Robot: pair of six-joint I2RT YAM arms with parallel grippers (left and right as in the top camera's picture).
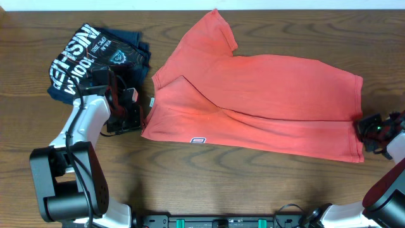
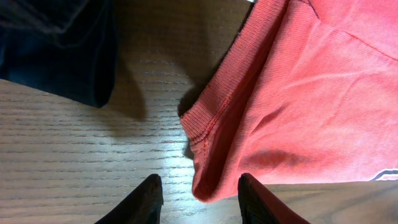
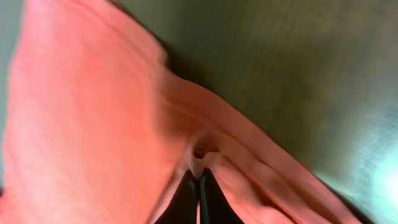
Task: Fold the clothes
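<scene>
Right claw (image 3: pixel 199 186) pinched shut on the orange shirt (image 1: pixel 266 101); left claw (image 2: pixel 200 200) half open.
The shirt lies flat on the counter (image 1: pixel 221 183), its length running claw to claw: hem corner in the right claw, ribbed collar edge between the left claw's parted jaws, ungripped.

Orange-red short-sleeved cotton T-shirt (image 1: pixel 266 101), spread mostly flat midway across the brown wooden tabletop (image 1: pixel 253 190): ribbed neck at 9 o'clock, hem at 3 o'clock, one sleeve pointing to 12 o'clock, diagonal fold near the neck.
</scene>
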